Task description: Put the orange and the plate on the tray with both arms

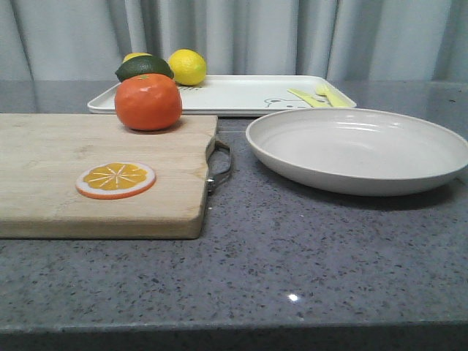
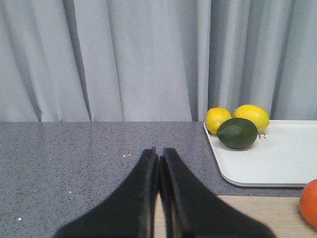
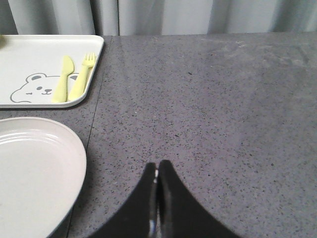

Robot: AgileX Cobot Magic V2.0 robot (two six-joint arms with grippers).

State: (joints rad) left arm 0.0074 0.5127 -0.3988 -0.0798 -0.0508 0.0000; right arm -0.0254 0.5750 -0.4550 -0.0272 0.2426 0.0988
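Tray (image 1: 241,93) middle bare; lemons (image 1: 187,66) and avocado (image 1: 144,67) block its left end, cutlery (image 1: 319,96) its right. Surface (image 1: 292,256) before my plate (image 1: 358,150) open.

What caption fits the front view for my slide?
Orange on cutting board, plate beside it, tray behind.

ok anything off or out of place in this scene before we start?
Nothing stands out. The orange sits upright on the cutting board, the plate lies flat on the counter, and the tray looks intact, nothing spilled.

staged kitchen counter: speckled grey countertop (image 1: 292,256), cutting board (image 1: 88,183), curtain backdrop (image 2: 124,59).
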